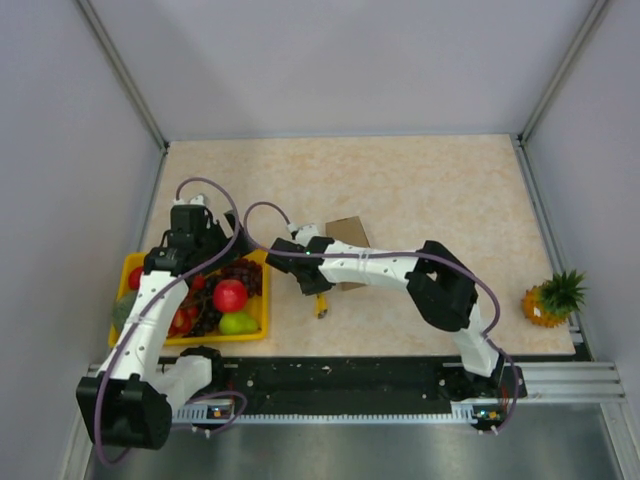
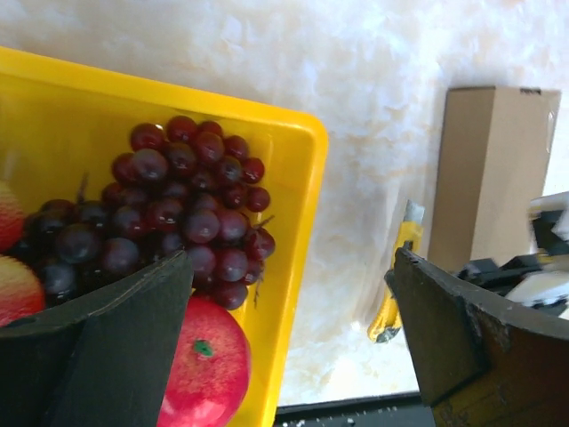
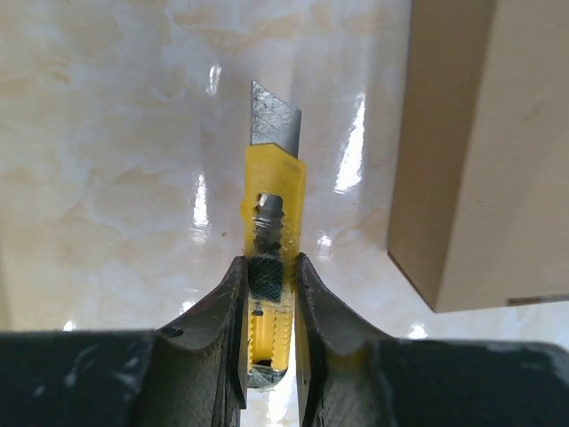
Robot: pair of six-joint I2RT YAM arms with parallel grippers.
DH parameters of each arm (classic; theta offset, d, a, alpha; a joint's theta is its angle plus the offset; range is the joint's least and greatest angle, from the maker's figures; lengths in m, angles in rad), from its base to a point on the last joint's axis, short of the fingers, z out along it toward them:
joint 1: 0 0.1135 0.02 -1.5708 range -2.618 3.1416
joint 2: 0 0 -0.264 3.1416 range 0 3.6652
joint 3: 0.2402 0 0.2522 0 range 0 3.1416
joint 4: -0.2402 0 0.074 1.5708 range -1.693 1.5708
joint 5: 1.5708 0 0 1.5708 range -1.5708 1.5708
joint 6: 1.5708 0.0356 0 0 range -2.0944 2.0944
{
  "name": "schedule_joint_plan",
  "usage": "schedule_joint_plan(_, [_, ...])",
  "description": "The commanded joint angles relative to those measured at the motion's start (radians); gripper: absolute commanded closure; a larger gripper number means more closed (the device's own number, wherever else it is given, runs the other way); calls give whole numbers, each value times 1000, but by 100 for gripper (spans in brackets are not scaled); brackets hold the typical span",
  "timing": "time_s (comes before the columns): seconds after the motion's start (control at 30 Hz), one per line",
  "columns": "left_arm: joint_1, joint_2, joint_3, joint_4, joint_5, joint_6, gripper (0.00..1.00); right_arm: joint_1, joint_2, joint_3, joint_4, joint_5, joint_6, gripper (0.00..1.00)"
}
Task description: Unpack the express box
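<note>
- The table [image 1: 430, 190] has a pale marbled top with grey walls around it.
- The right arm [image 1: 380, 268] reaches leftward across the middle of the table. Its right gripper [image 3: 269, 262] is pinched onto the yellow handle of a utility knife [image 3: 271, 231], one finger on each side.
- The left arm [image 1: 150, 310] stretches over the near-left corner. The left gripper [image 2: 292, 258] hangs above the right rim of the tray with its jaws spread wide and nothing between them.
- The yellow fruit tray [image 1: 200, 340] sits at the near-left of the table, holding fruit.
- The express box [image 1: 350, 232], plain brown cardboard, lies near the middle of the table, to the right of the tray and well apart from it. The right arm crosses over its near part in the top view. From the left wrist its visible faces look closed, though the lid itself is hard to make out.
- A pineapple [image 1: 548, 300] lies alone at the near-right edge, far from the box.
- In the tray, a bunch of dark grapes [image 2: 178, 205] fills the right corner, a red apple [image 1: 230, 296] sits nearer, and a green pear [image 1: 238, 323] is beside it.
- The knife's blade is extended, pointing away from the wrist. It is just beside the box's left face, with a gap of bare table between them.
</note>
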Motion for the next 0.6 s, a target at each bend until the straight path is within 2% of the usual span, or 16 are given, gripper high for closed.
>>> schedule_joint_plan(0.0, [6,34,-20,70,194,41,1,-37,-174,-44,101,10,-98,97])
schedule_joint_plan(0.13, [4,79,-28,107,352,15,1,-83,-289,-86,148,-56,-161,97])
schedule_joint_plan(0.4, [-12,105,-65,444,729,-140,1,-166,-487,-233,311,-276,-315,96])
schedule_joint_plan(0.47, [-20,109,-71,519,791,-189,1,-185,-524,-249,323,-316,-339,96])
schedule_joint_plan(0.5, [-29,112,-77,608,844,-206,1,-189,-532,-250,326,-330,-347,96])
schedule_joint_plan(0.57, [-43,128,-72,653,863,-232,1,-202,-550,-252,328,-367,-359,96])
